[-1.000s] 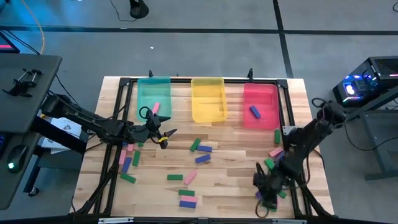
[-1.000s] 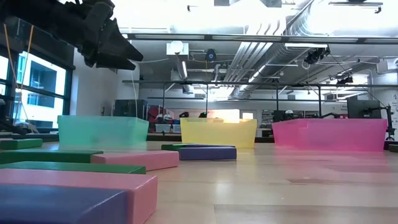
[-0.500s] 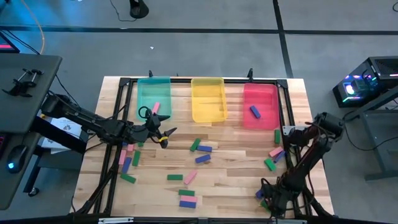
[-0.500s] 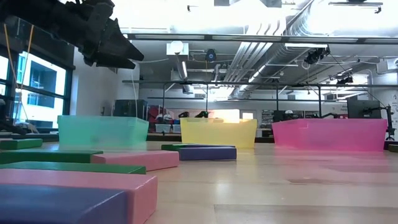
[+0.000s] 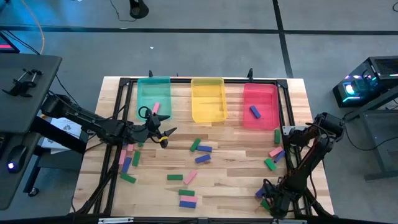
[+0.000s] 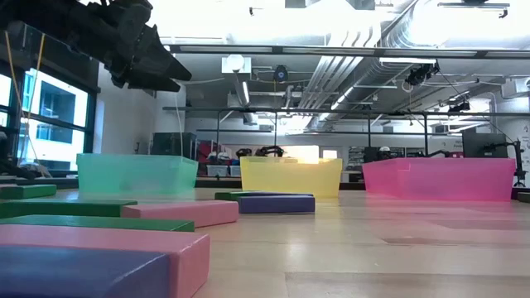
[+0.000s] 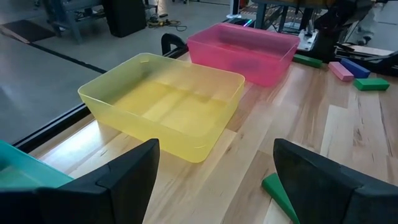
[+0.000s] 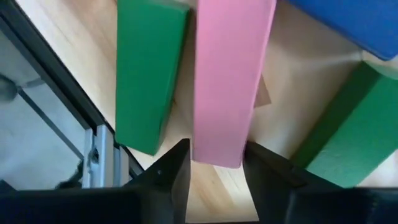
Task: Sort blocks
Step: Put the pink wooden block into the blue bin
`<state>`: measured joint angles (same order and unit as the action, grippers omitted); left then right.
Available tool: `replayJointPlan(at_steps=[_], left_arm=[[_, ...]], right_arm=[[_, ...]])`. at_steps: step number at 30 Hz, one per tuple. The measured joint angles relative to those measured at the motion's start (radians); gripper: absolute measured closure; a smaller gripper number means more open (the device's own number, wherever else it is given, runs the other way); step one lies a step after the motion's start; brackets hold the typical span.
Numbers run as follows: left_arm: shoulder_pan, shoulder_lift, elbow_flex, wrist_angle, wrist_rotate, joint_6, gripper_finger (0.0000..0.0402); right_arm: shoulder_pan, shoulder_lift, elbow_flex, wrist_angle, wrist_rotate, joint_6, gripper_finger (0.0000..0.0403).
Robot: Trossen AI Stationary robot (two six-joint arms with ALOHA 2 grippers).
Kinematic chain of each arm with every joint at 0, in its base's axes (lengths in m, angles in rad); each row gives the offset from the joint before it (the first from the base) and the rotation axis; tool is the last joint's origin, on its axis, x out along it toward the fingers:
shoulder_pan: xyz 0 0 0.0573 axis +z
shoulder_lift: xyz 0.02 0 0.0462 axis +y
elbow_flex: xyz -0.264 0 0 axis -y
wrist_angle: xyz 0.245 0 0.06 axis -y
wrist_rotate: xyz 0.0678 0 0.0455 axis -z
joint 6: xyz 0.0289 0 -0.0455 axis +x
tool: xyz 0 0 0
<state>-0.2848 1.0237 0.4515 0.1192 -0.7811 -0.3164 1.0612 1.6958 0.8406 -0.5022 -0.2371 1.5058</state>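
The right tool (image 8: 214,163) has dropped to the lower right of the high view and narrowed its fingers around the end of a pink block (image 8: 231,74); the grasp looks nearly made, so a lift seems next. The block is a flat, matte bar lying on the surface (image 5: 236,168) between green blocks (image 8: 148,68). The left tool (image 5: 166,134) hangs released near the teal tray (image 5: 153,81).

Pink, green and blue blocks (image 5: 189,178); teal tray (image 5: 153,98), yellow tray (image 5: 208,99), pink-red tray (image 5: 260,105)
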Motion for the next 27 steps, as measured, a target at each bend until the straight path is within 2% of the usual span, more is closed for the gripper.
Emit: replayJointPlan(at_steps=[5, 18, 21, 26, 27], left_arm=[[0.000, 0.000, 0.000, -0.001, 0.000, 0.005, 0.0099], [0.000, 0.000, 0.000, -0.002, -0.001, 0.005, 0.0099], [0.000, 0.000, 0.000, -0.002, -0.001, 0.005, 0.0099], [0.000, 0.000, 0.000, -0.002, -0.001, 0.005, 0.0099], [0.000, 0.000, 0.000, -0.002, -0.001, 0.005, 0.0099]], right_arm=[[0.001, 0.001, 0.000, 0.005, 0.007, 0.025, 0.0240], [0.006, 0.003, -0.001, -0.016, 0.039, 0.066, 0.0240], [0.006, 0.003, -0.001, -0.025, 0.046, 0.066, 0.0263], [0.006, 0.001, -0.001, -0.044, 0.054, 0.059, 0.0340], [0.006, 0.001, -0.001, -0.046, 0.054, 0.058, 0.0344]])
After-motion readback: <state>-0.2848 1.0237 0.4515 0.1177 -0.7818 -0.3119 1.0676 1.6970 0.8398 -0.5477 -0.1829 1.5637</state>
